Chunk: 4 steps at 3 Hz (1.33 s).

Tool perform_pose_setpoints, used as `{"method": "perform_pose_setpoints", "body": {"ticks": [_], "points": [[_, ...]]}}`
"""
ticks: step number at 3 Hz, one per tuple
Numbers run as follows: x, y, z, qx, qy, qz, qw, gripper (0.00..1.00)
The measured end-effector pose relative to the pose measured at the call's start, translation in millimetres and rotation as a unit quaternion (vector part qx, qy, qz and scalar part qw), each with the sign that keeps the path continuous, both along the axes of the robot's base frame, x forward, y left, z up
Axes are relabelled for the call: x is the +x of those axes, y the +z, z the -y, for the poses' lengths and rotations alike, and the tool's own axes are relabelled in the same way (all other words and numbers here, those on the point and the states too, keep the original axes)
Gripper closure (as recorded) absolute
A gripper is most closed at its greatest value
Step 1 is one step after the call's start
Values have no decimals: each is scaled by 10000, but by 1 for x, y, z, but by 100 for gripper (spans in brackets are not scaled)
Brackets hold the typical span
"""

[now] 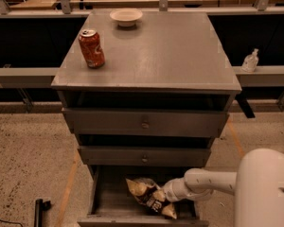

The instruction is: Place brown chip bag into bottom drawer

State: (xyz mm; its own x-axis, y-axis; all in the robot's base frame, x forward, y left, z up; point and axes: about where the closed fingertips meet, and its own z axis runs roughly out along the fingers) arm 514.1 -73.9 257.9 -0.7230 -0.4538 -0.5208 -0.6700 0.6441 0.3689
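I have the gripper (pixel 167 193) low in the drawer (pixel 105 205), touching the bag (pixel 148 196), ready to drop it there; whether it's gripping, I can't tell.

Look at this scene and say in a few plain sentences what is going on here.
A robot arm reaches from the right into the open bottom drawer of a grey cabinet. Its gripper sits inside the drawer against the brown chip bag. Whether the bag is released cannot be told. A soda can and a bowl stand on the cabinet's top.
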Motion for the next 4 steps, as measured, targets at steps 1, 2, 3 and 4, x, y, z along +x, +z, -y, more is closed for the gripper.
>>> {"method": "perform_pose_setpoints", "body": {"ticks": [1,2,3,4], "points": [[14,-10,-13,81,-14,104,9999,13],[23,4,-16,123,-63,307,9994,0],[17,34,8,38,-242,431,9988,18],[-11,97,59,-92,-510,471,9975,49]]}}
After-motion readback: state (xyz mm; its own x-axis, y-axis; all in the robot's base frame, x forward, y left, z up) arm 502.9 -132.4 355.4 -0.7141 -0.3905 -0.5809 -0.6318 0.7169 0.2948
